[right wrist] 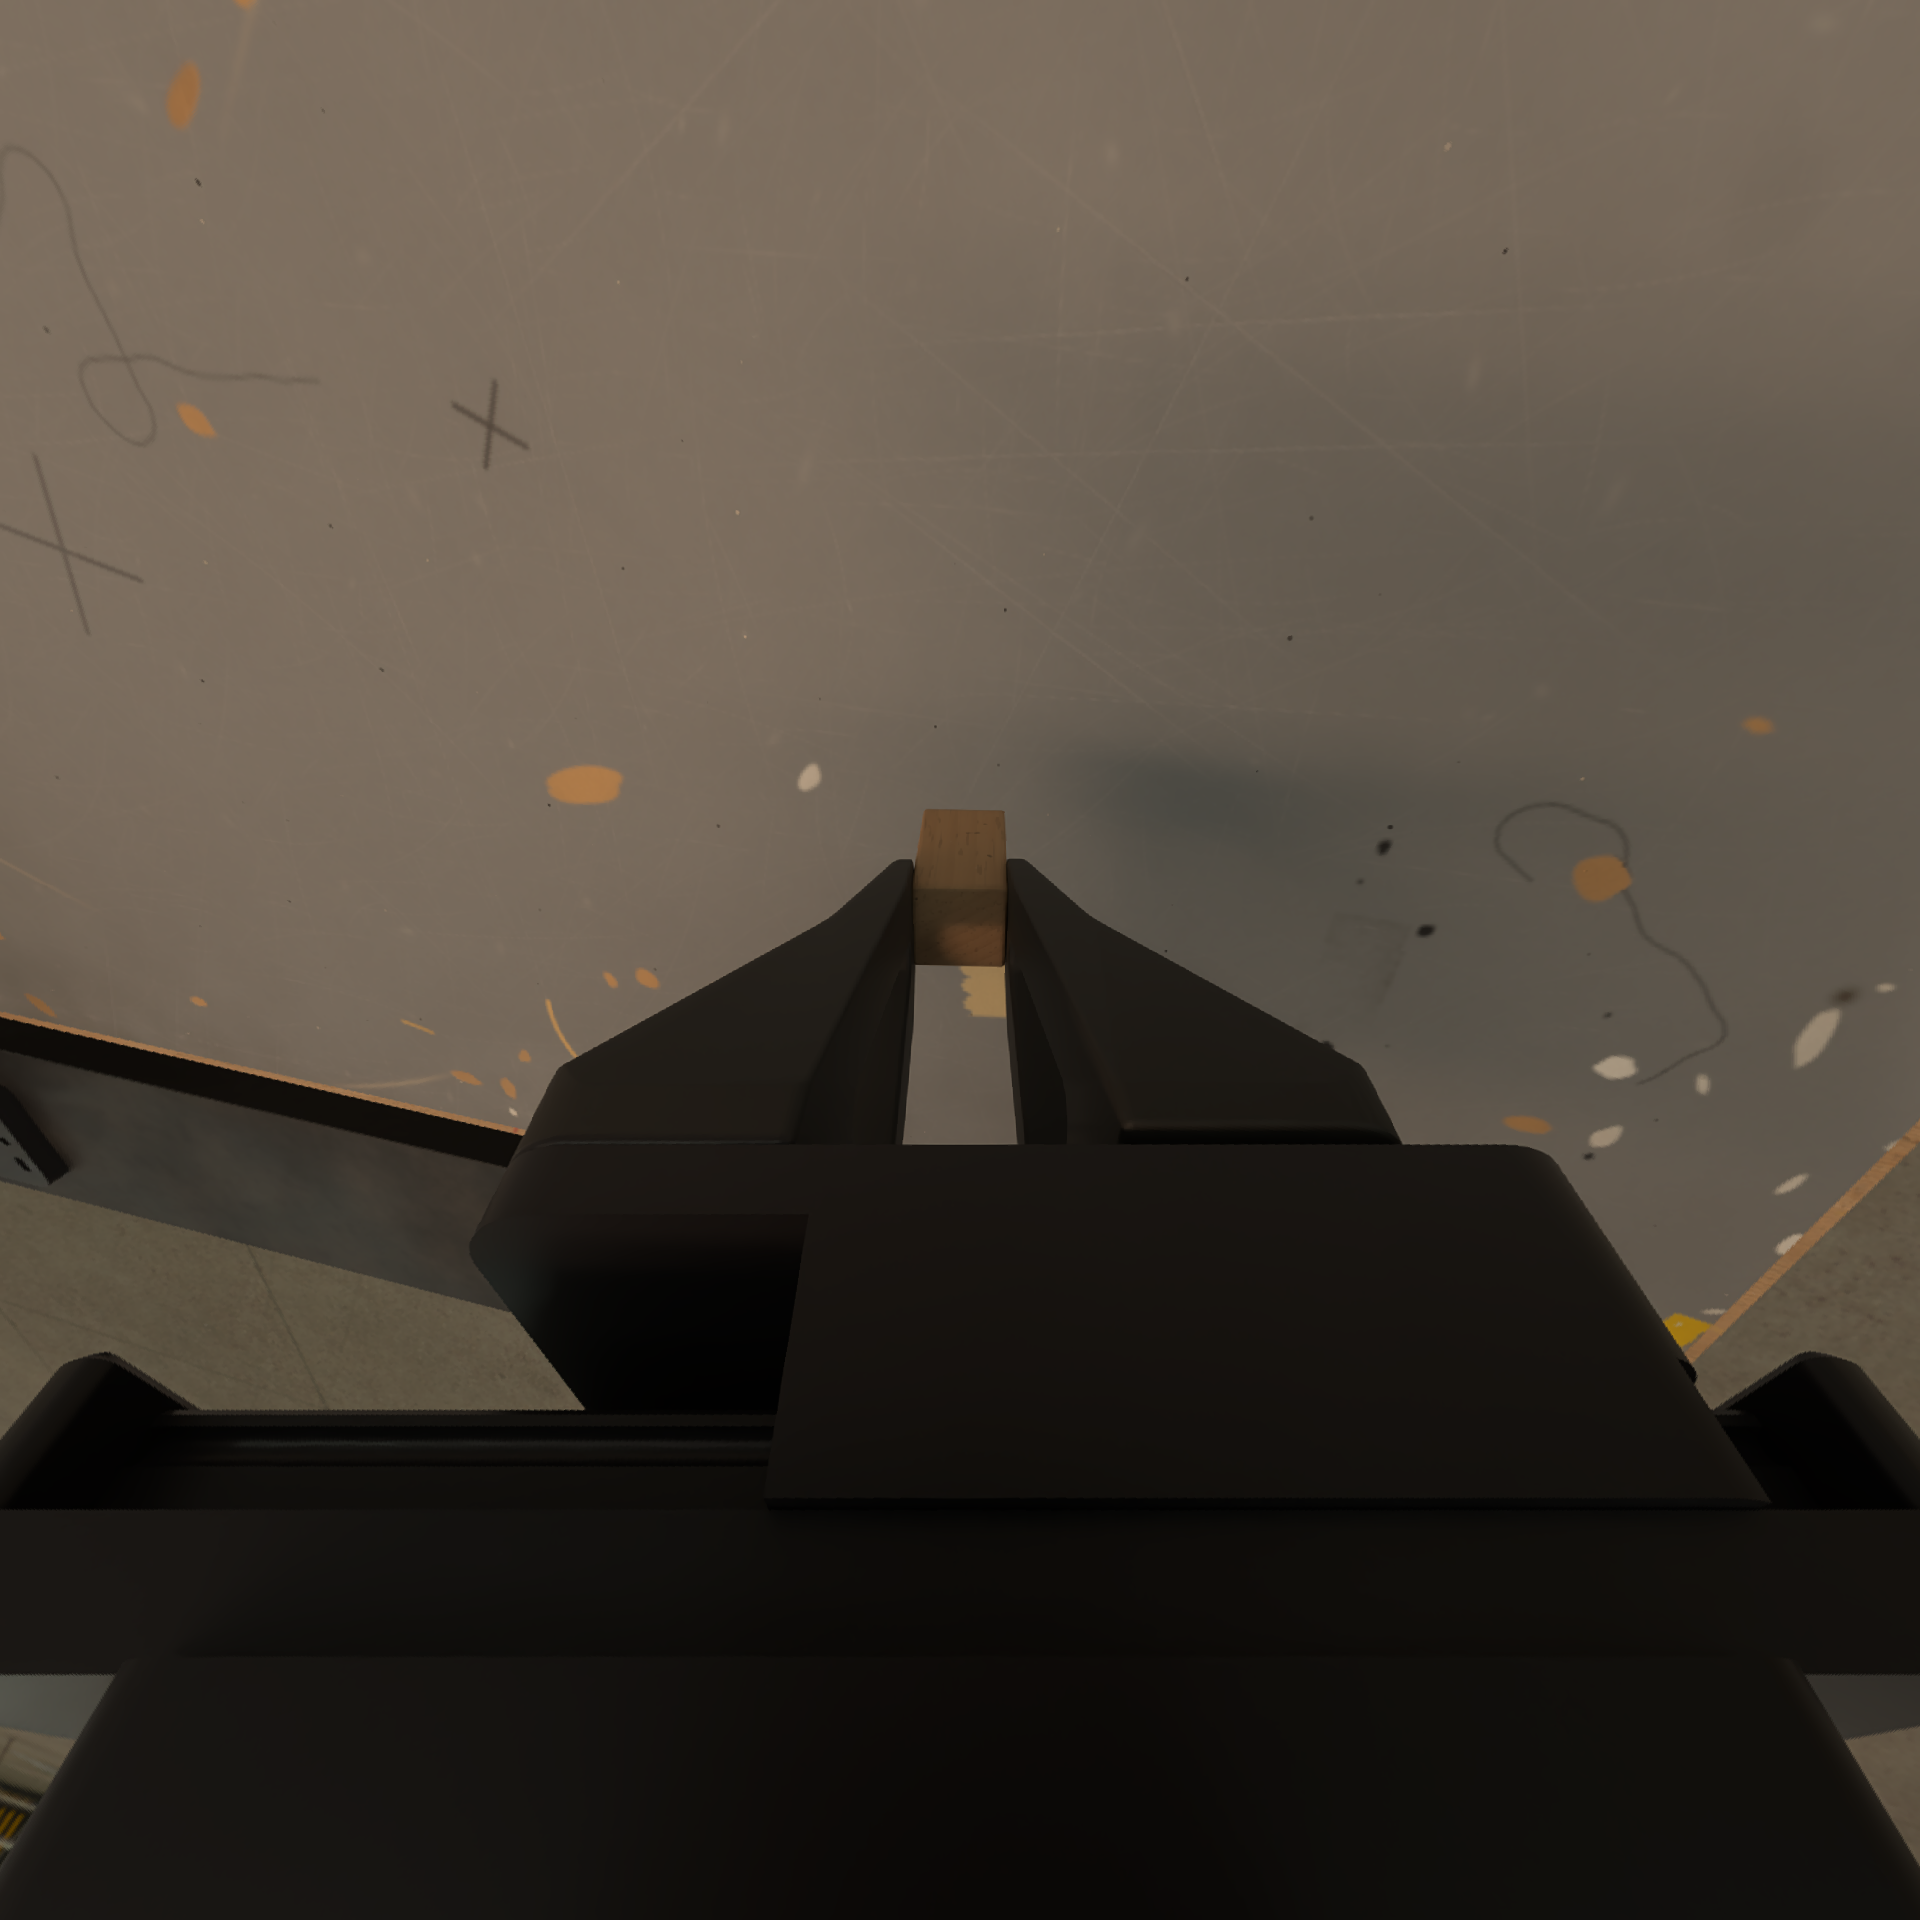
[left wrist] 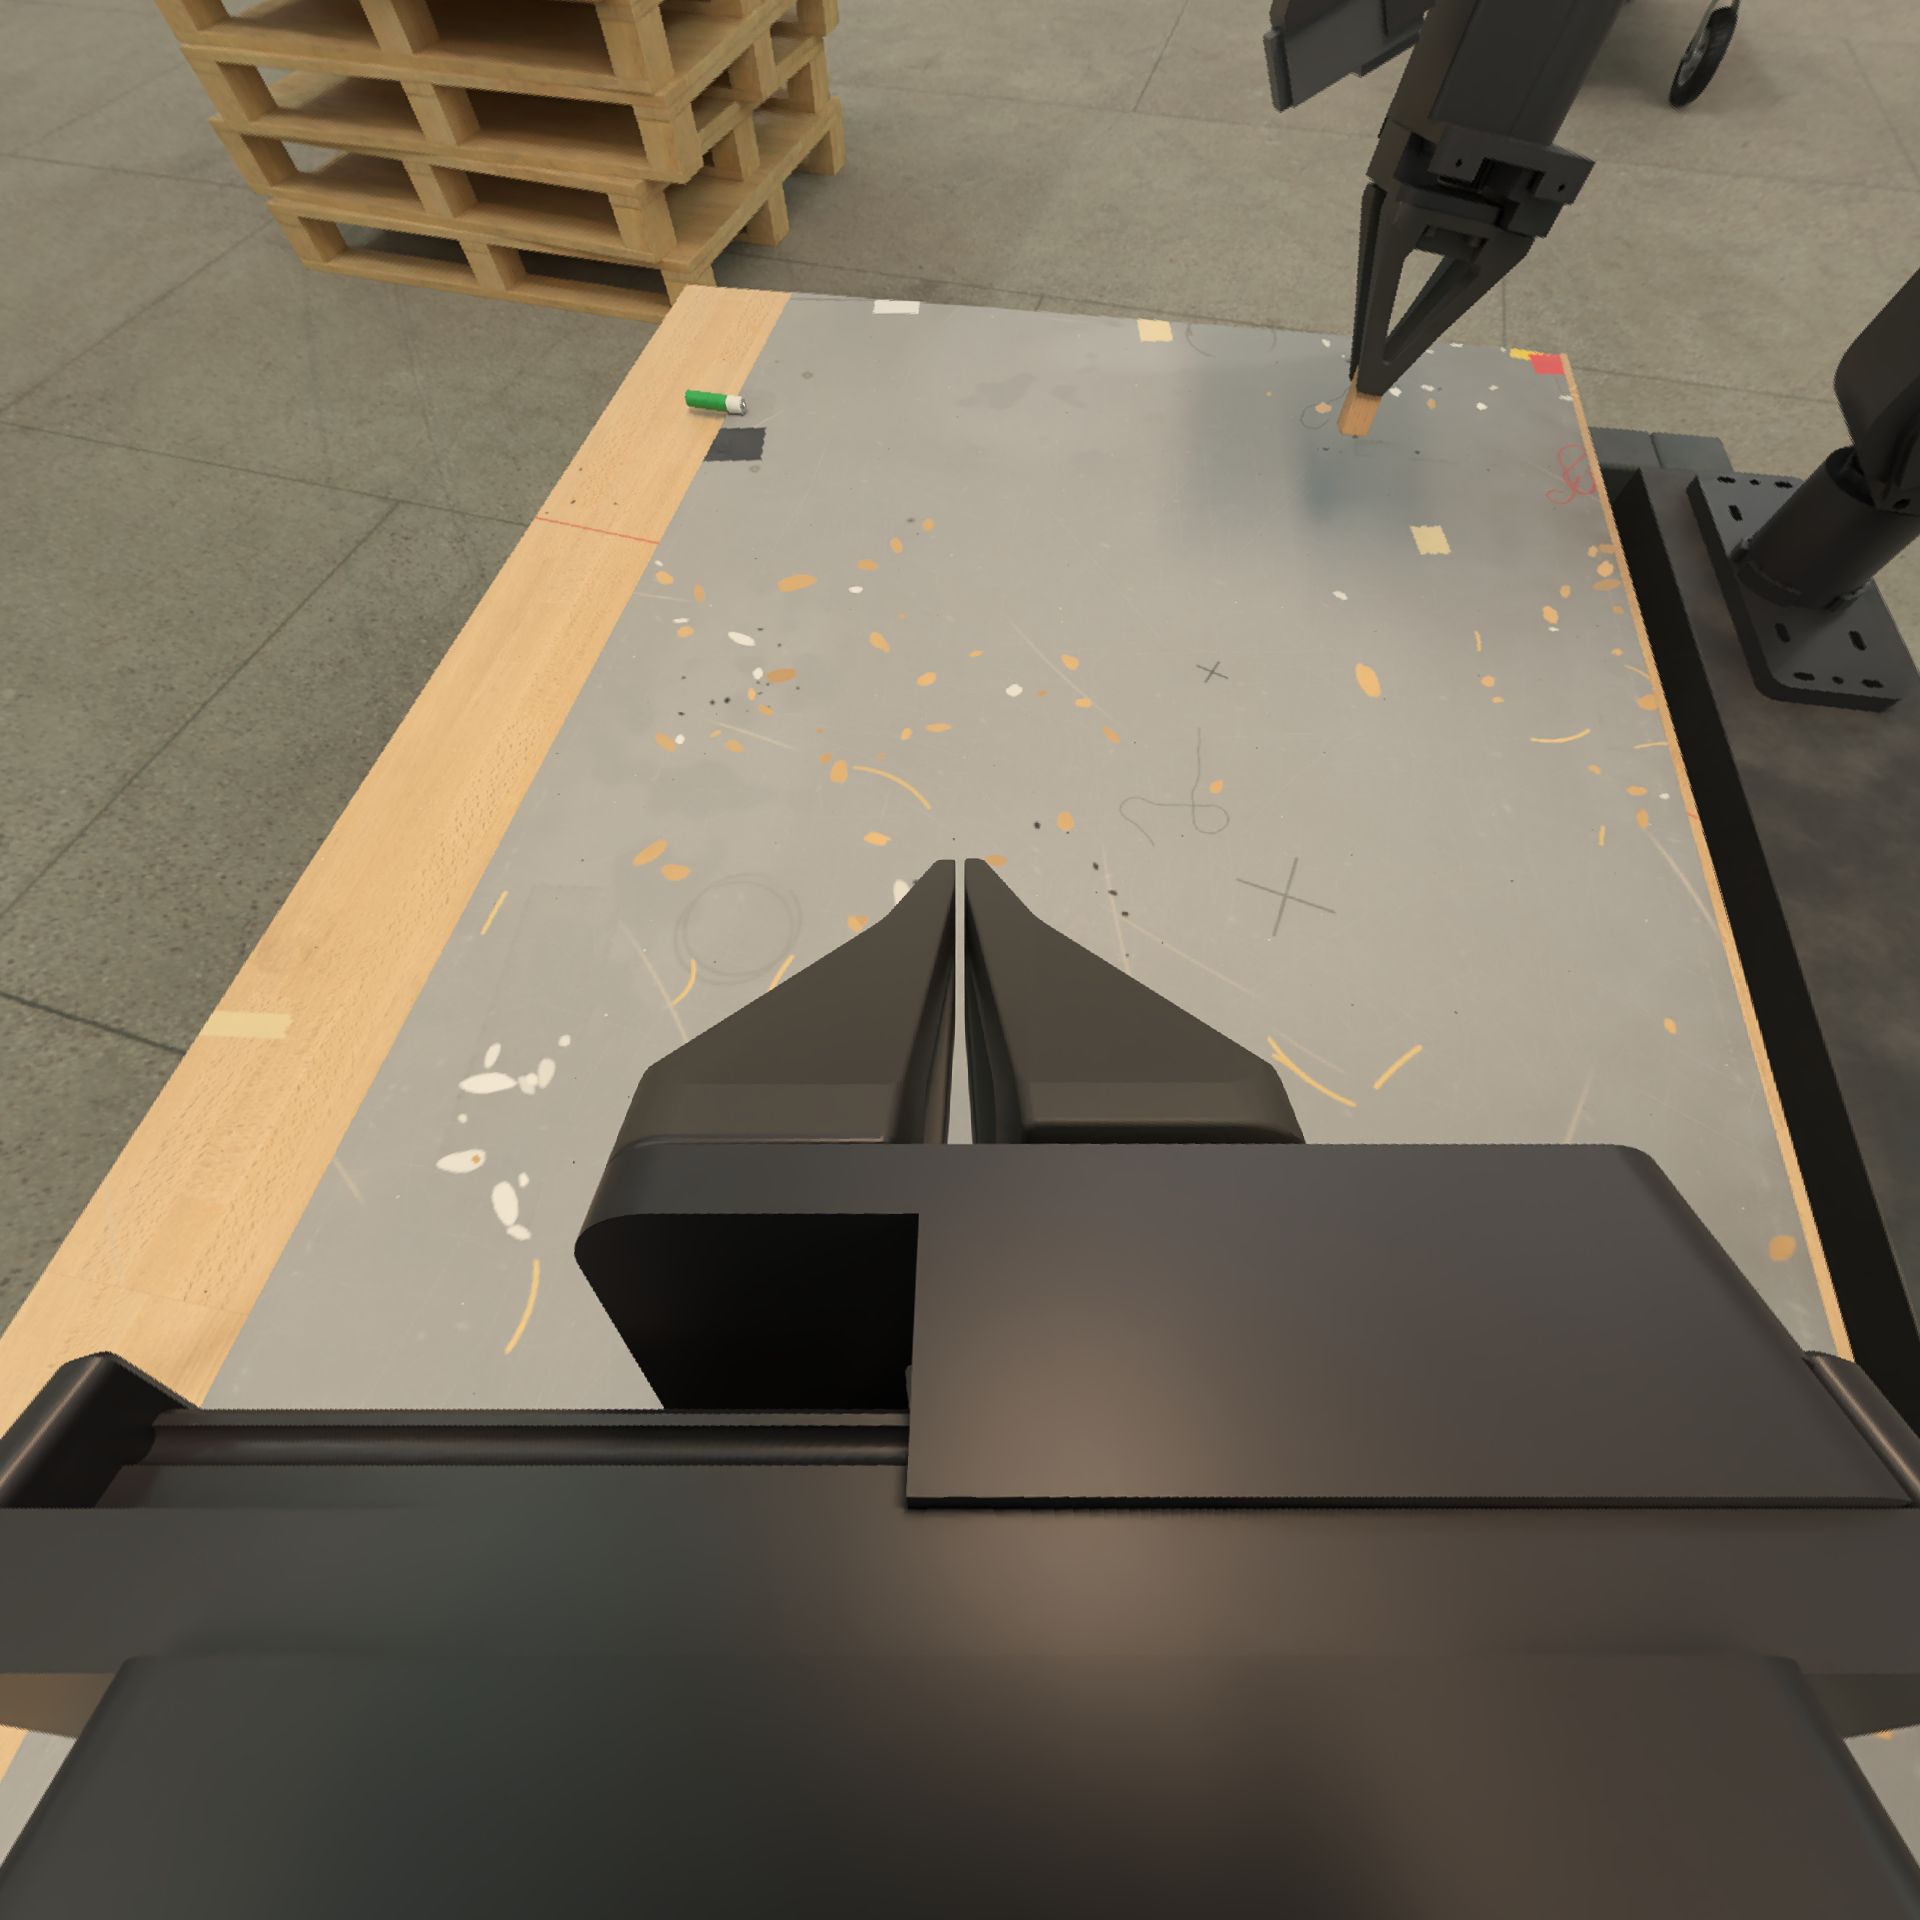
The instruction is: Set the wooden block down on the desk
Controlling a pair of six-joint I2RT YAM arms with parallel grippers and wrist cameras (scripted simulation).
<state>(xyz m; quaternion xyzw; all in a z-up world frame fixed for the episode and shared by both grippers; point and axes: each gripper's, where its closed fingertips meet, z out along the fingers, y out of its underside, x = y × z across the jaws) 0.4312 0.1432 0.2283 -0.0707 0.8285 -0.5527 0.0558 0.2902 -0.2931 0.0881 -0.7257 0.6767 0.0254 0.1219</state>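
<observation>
A small light wooden block (right wrist: 961, 885) sits clamped between my right gripper's (right wrist: 961, 868) fingertips, with its far end sticking out past them. In the left wrist view the right gripper (left wrist: 1374, 382) points down at the far right of the desk (left wrist: 1039, 623), and the block (left wrist: 1357, 414) hangs from its tips, at or just above the grey desktop; I cannot tell if it touches. My left gripper (left wrist: 959, 864) is shut and empty, hovering over the near middle of the desk.
A green battery (left wrist: 715, 402) lies at the desk's far left wooden edge. Stacked wooden pallets (left wrist: 520, 135) stand on the floor beyond. The right arm's base (left wrist: 1808, 613) is mounted off the desk's right edge. Paint flecks and pen marks cover the grey mat.
</observation>
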